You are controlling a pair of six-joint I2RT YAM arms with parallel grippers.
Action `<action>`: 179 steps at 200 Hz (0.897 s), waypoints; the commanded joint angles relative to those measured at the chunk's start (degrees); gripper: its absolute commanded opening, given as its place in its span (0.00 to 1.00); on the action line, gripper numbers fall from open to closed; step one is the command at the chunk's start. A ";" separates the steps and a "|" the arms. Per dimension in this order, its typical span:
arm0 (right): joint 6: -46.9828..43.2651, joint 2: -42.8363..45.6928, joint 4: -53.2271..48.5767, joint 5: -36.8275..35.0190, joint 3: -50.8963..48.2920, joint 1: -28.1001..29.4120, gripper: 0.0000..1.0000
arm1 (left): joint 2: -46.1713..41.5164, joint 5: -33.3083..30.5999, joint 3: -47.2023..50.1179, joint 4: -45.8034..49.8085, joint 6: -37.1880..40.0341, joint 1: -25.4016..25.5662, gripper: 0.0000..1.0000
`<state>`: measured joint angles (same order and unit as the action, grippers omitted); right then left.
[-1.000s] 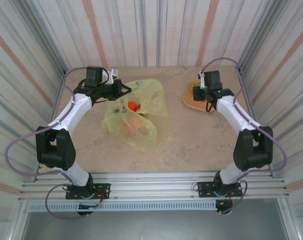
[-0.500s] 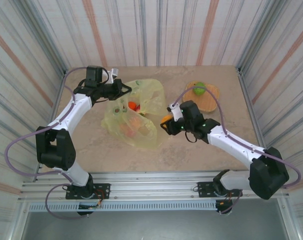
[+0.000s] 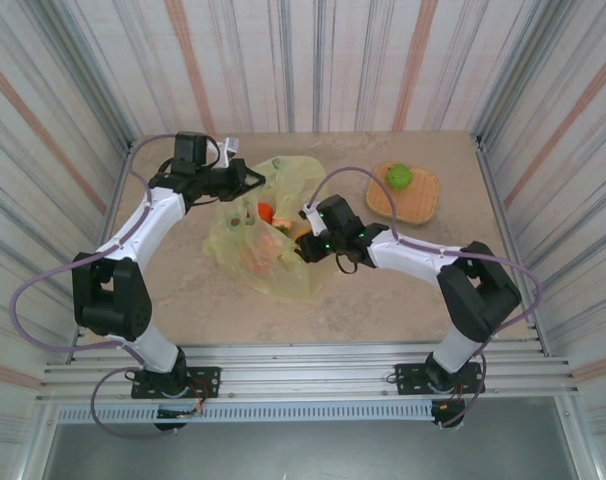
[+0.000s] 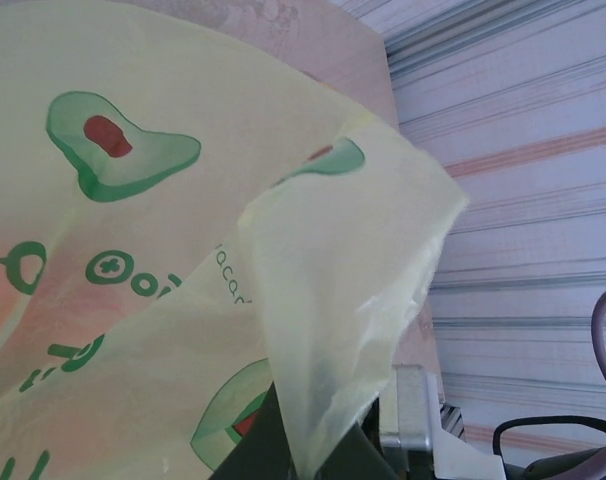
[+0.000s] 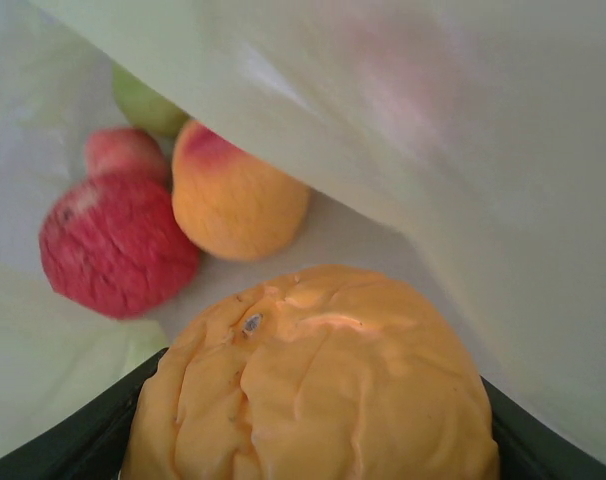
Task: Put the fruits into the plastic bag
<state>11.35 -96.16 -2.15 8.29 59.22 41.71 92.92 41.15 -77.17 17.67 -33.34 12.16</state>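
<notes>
plastic bag (image 3: 275, 262): yellow-green, edge in left end effector (image 3: 251, 178) | orange fruit (image 5: 313, 380): held by right end effector (image 3: 305, 245), inside bag mouth | red fruit (image 5: 113, 245): just ahead | green fruit (image 3: 399, 177): well apart

The site was a robot test cell of the laboratory kind. A left arm (image 3: 143, 228) and a right arm (image 3: 413, 255), both white with black joints, stood bolted to aluminium rails (image 3: 303, 372) at the near edge of a stone-patterned table (image 3: 383, 300). Striped panels (image 3: 313, 60) enclosed the table on 3 sides. Purple cables (image 3: 13, 300) looped loose beside the arms.
</notes>
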 commanded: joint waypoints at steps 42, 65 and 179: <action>7.73 -9.39 8.87 -8.64 8.54 1.85 0.49 | -0.99 1.82 0.30 -0.53 -0.23 0.72 0.00; 10.35 -11.35 12.40 -11.54 10.63 2.21 0.49 | -0.87 2.00 0.18 -0.53 -0.23 0.75 0.00; 7.01 2.12 14.37 8.94 -2.28 4.06 0.50 | -1.34 2.10 0.19 -0.51 -0.61 0.23 0.00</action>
<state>18.94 -96.38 10.39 9.39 58.67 45.39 92.92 42.06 -77.17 17.67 -33.34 12.49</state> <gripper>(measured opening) 0.625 0.048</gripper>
